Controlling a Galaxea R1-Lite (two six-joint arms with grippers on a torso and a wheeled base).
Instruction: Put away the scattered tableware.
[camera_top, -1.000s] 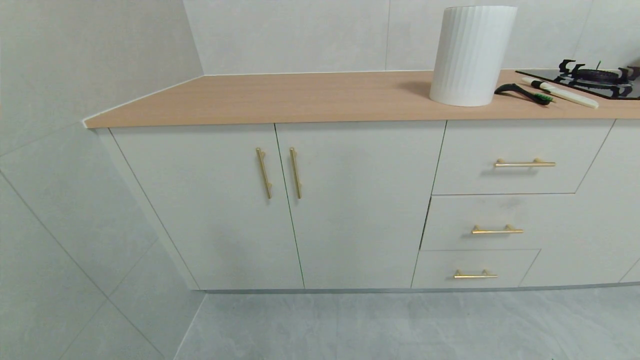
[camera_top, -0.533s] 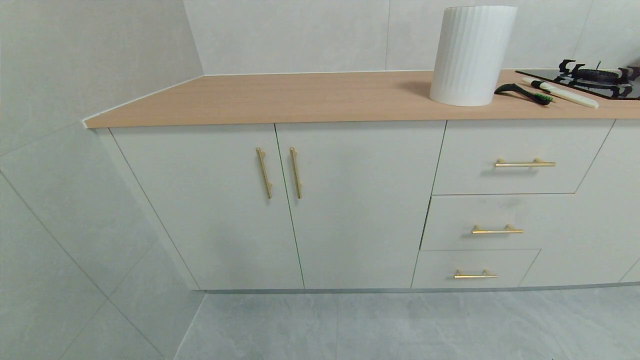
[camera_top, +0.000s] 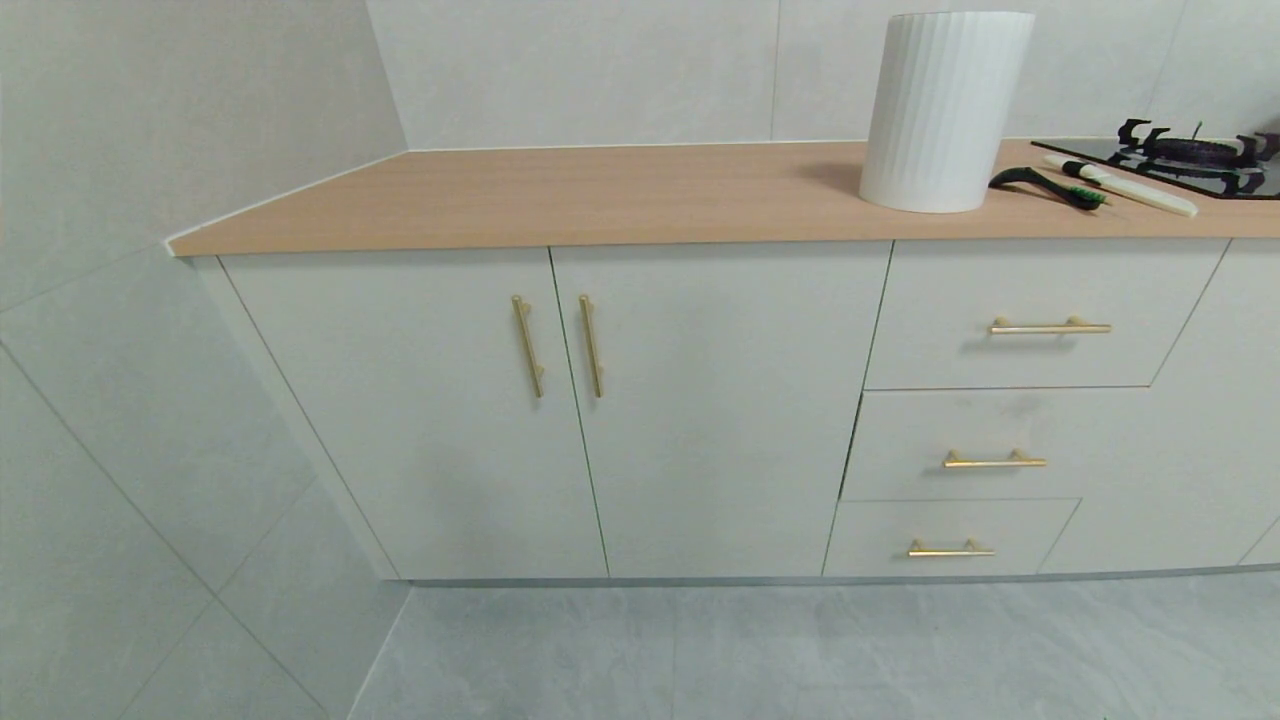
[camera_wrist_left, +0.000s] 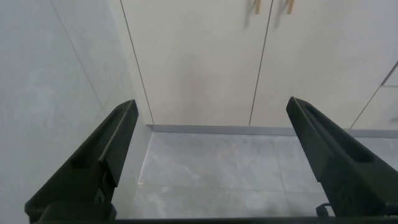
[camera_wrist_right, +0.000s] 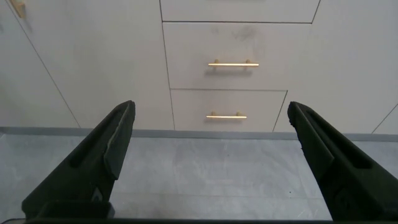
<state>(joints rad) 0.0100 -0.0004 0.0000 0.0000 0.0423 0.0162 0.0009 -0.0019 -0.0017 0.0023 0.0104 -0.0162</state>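
Black utensil (camera_top: 1045, 186): on wooden counter (camera_top: 600, 195), high to my right, lying crosswise.
Right gripper (camera_wrist_right: 210, 106): jaws apart, low, nearer arm.
Left gripper (camera_wrist_left: 210, 104): jaws apart, low.

Utensils (camera_top: 1130, 190) on countertop (camera_top: 600, 195), right of container (camera_top: 945, 110), before stove (camera_top: 1195, 152)

Cabinet doors (camera_wrist_left: 205, 62): seen shut, straight ahead between the jaws of the left gripper (camera_wrist_left: 211, 104).
Door handles (camera_top: 527, 345): two upright gold bars, set side by side at the seam between the doors.
Drawers (camera_wrist_right: 233, 56): framed between the jaws of the right gripper (camera_wrist_right: 211, 106), all closed.
Drawer handles (camera_wrist_right: 233, 63): level gold bars, one fixed to each front.
Floor (camera_wrist_right: 205, 180): grey tiles, laid beneath both pairs of jaws.
Wall (camera_wrist_left: 50, 93): grey tiles, met just beside the left gripper's outer jaw.
Countertop (camera_top: 600, 195): wood, laid over the cabinet.
Hob (camera_top: 1190, 155): black, set at the countertop's right end.
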